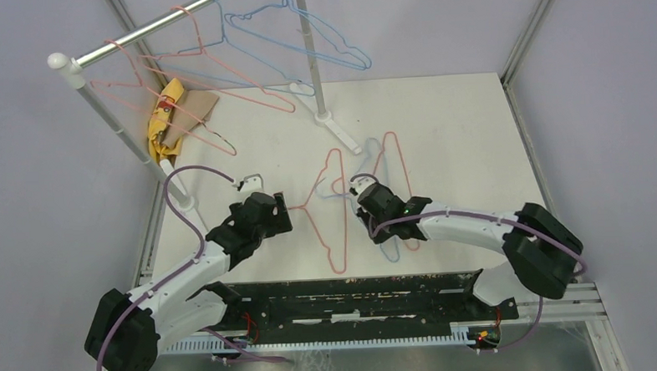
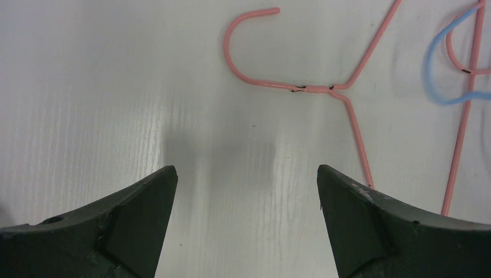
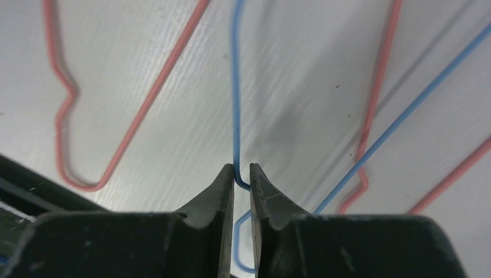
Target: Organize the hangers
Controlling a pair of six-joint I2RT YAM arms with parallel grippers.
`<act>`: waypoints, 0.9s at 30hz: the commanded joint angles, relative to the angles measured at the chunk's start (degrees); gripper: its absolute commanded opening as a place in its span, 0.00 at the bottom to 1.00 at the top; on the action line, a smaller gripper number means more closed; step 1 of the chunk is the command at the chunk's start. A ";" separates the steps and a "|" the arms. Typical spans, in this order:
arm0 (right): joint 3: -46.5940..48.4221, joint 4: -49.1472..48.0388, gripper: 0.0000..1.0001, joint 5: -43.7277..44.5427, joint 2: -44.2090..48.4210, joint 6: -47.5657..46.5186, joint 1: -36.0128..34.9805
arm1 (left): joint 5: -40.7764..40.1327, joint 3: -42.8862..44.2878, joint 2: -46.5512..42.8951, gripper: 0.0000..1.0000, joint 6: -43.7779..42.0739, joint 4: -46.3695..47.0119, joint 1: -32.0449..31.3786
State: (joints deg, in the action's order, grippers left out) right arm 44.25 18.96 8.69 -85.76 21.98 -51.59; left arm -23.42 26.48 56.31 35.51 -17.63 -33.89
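White table (image 1: 465, 129) seen from above, with two robot arms bolted at its near edge. Three wire hangers lie flat and overlapping at the table's centre: two pink and one light blue.

The right gripper (image 3: 241, 174) is pinched onto the wire of the blue hanger (image 3: 235, 87), its jaws nearly together with the wire between them. The left gripper (image 2: 246, 174) hovers over bare table with its jaws wide apart and holds nothing. The hook and neck of a pink hanger (image 2: 315, 90) lie just beyond it.

The step in hand looks like picking up the blue hanger. The next move probably calls for letting go of it on the table, a little to the right. Several pink and blue hangers (image 1: 244, 64) already hang on the silver rail at the far left.

A yellow bundle (image 1: 165, 117) sits by the rail's left white pole. Plain pale lilac walls enclose the table.
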 commanded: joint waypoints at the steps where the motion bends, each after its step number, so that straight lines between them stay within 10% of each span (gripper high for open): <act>1: 2.33 3.07 0.00 -4.00 11.60 3.08 1.62 | -1.05 0.12 -3.20 0.97 0.78 0.26 -0.30; 12: 4.38 3.62 0.01 -13.22 20.74 5.12 6.71 | -1.04 -1.02 -7.05 0.97 1.80 -1.07 -0.30; 15: 4.07 6.46 0.27 -11.72 16.12 5.65 6.77 | -0.66 -1.19 -7.76 0.97 2.01 -1.03 -0.30; 27: -2.15 2.76 0.49 -3.97 3.77 13.71 6.58 | -0.40 -1.87 -6.82 0.97 2.02 -0.35 -0.30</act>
State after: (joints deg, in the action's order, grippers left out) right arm 44.45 23.99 0.60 -81.25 32.38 -44.93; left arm -23.42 24.97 49.32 35.55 -19.35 -33.89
